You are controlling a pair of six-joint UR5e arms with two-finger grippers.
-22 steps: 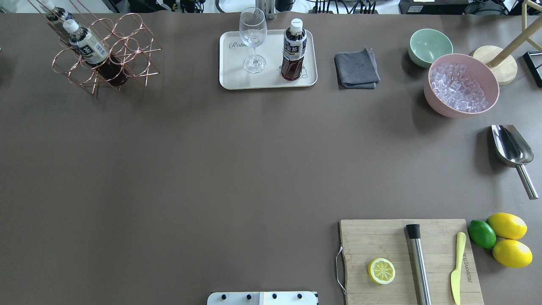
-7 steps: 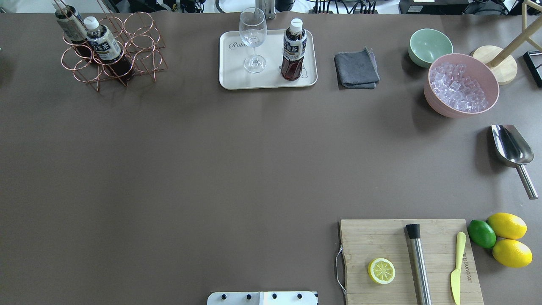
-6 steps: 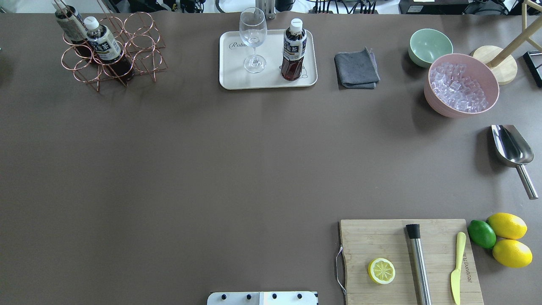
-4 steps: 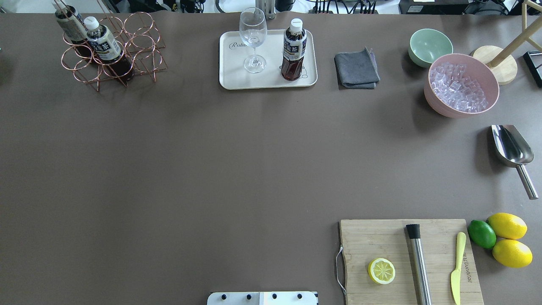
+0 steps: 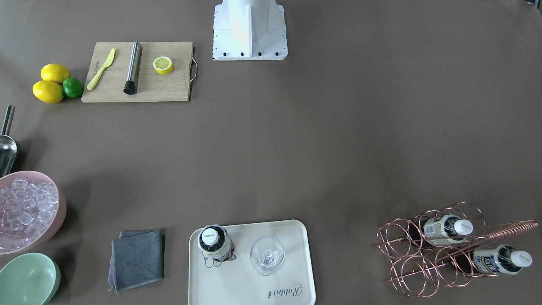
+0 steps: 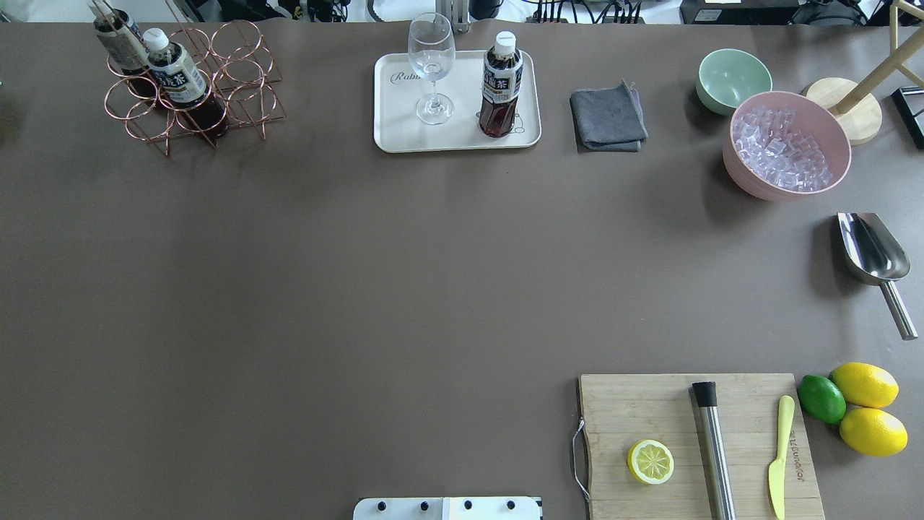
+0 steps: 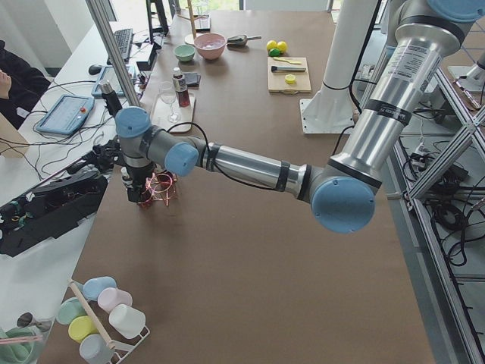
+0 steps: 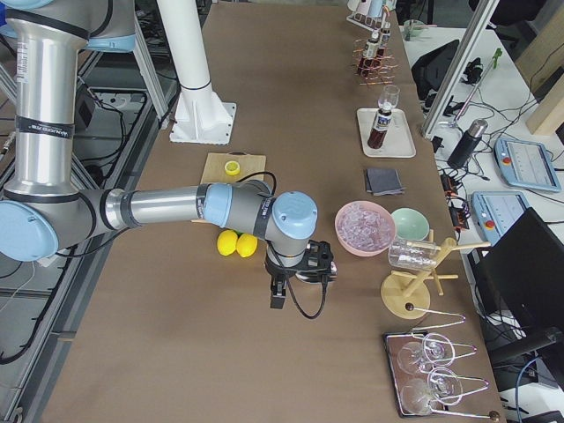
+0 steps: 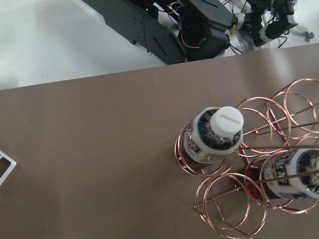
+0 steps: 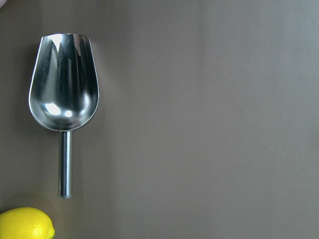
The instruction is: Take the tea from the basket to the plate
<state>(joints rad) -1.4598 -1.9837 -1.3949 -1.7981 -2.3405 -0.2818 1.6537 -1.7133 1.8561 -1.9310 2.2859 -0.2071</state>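
A long brown table in a cable-strewn lab bay

The table (image 6: 346, 289) has a matte brown top, evenly lit, with only soft shadows. Along the side away from the robot runs a white bench (image 7: 34, 284) strewn with cables and black gear, a blue-cased tablet (image 7: 67, 115) lying on it. Slanting aluminium posts (image 7: 116, 53) rise between table and bench, and a dark monitor (image 8: 529, 264) stands further along.

Both arms are smooth silver tubes, the left arm (image 7: 250, 165) and the right arm (image 8: 159, 208) alike, jointed with grey housings under pale blue round caps (image 7: 342, 205). Thin black bands ring the tubes. The right claw (image 8: 276, 298) is black, with a black cable (image 8: 306, 314) beside it. The white pedestal (image 5: 250, 44) carries a row of dark bolts.
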